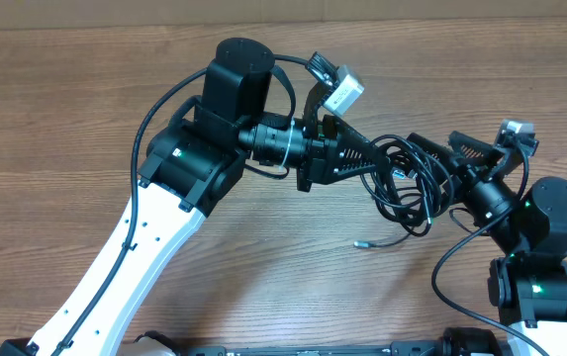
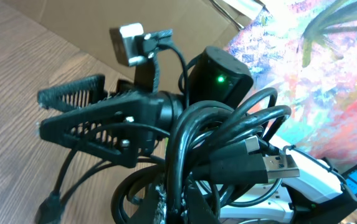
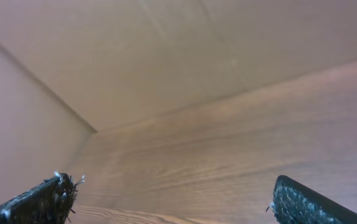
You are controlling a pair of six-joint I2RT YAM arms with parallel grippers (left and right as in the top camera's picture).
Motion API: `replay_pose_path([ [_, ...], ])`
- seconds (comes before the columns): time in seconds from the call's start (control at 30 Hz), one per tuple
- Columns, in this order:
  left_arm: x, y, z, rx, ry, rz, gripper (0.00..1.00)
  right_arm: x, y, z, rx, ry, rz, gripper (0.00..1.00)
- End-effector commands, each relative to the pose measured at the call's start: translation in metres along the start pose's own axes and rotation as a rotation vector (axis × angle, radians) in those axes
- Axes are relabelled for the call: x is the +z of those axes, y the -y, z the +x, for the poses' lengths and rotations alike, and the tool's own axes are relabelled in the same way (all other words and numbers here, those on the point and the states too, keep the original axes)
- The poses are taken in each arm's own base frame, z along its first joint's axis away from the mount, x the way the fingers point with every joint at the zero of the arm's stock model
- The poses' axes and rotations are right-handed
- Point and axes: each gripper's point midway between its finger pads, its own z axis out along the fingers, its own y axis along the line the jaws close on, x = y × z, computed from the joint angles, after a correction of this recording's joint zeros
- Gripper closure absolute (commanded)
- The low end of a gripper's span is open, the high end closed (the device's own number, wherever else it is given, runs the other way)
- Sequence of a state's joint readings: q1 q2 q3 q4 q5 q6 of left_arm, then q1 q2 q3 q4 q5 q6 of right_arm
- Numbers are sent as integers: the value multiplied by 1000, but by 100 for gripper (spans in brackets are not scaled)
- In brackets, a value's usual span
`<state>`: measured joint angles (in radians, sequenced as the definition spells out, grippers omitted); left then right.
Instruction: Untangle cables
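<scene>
At the left gripper (image 1: 375, 158), thin black cables (image 1: 407, 185) bunch in tangled loops.

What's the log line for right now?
left gripper: shut on cables | right gripper: open, empty, beside cables | cables: bunched, tangled, one plug end trailing loose

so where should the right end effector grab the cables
Probably the loose outer loop at the lower right of the cables, coming in from the right: the left end effector clamps the bunch's left side, and that loop stands apart from the knot.
</scene>
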<state>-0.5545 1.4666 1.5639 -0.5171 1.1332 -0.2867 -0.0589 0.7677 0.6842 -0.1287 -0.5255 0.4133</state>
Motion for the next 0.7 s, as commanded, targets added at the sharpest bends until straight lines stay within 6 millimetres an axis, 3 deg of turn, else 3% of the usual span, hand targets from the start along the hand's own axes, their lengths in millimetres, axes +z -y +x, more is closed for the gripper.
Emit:
replay_pose_path([
  [0.0, -6, 14, -5, 22, 13, -1, 96, -3, -23, -6, -43, 6, -113, 0],
  [0.23, -7, -1, 1, -38, 7, -81, 96, -14, -68, -18, -163, 41, -341, 2],
  [0.67, -27, -21, -10, -68, 62, -148, 96, -23, -87, 0, -171, -52, -473, 2],
])
